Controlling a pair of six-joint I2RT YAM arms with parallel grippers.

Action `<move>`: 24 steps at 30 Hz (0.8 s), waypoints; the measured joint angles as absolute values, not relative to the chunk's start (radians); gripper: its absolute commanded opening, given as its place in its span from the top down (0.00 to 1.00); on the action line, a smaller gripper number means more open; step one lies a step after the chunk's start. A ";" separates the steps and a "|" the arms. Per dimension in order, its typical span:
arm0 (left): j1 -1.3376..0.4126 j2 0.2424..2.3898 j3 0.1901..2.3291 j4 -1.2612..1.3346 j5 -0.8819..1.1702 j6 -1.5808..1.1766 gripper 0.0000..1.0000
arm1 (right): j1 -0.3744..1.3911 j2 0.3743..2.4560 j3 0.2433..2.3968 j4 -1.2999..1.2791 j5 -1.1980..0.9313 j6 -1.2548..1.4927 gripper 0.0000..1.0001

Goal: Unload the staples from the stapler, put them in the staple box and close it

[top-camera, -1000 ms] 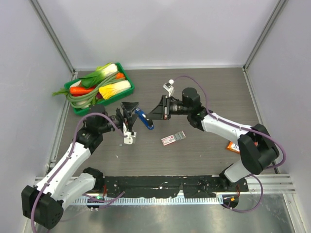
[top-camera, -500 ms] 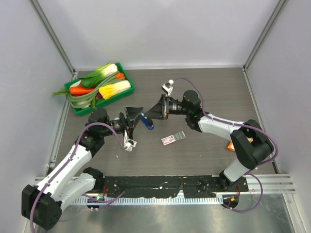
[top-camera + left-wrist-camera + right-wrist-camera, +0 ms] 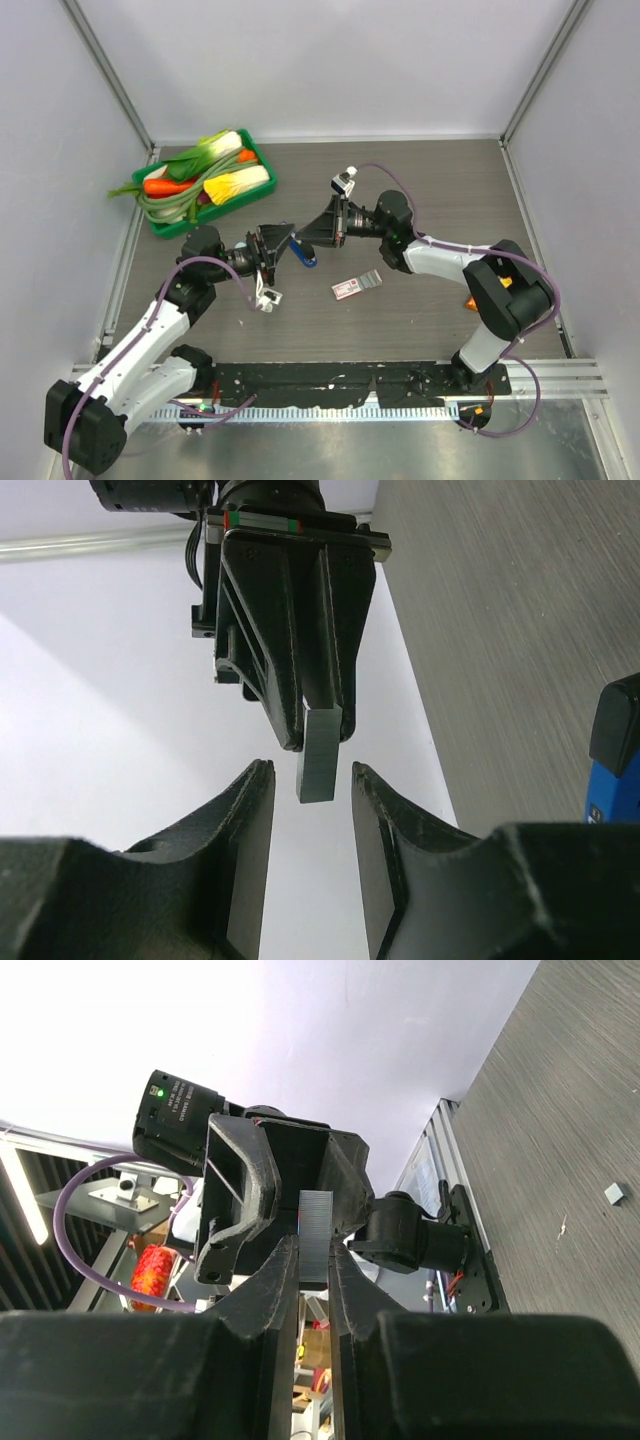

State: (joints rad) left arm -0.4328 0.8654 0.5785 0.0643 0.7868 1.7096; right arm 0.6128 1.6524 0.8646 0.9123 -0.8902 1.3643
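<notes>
My right gripper (image 3: 314, 1260) is shut on the staples (image 3: 316, 1215), a short silvery-grey strip that sticks out past its fingertips. My left gripper (image 3: 310, 770) is open and faces it tip to tip; the free end of the staples (image 3: 318, 755) reaches just between its fingers without touching either. Both grippers meet above the table in the top view, left (image 3: 283, 243) and right (image 3: 318, 232). The blue stapler (image 3: 303, 254) lies on the table just below them, and its end shows in the left wrist view (image 3: 612, 780).
A flat red, white and grey packet (image 3: 357, 285) lies right of the stapler. A green tray (image 3: 262, 160) of vegetables stands at the back left. An orange object (image 3: 472, 300) lies by the right arm. A small grey bit (image 3: 613, 1193) lies on the table.
My left gripper has moved right toward the right gripper, and the right gripper has edged left with the staples, so the strip's end now sits between the left fingers.
</notes>
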 measured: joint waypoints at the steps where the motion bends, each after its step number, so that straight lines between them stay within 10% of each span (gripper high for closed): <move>1: -0.433 0.865 0.577 0.070 0.787 1.707 0.62 | 0.613 1.653 0.865 0.918 -0.890 1.370 0.99; 24: -0.444 0.851 0.548 0.144 0.759 1.649 0.91 | 0.611 1.739 0.857 1.142 -0.891 1.569 0.89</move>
State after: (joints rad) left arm -0.4442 0.8509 0.5484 0.1444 0.7593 1.6485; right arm 0.6109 1.7393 0.8570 1.1423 -0.8913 1.5688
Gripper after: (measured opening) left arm 0.184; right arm 0.188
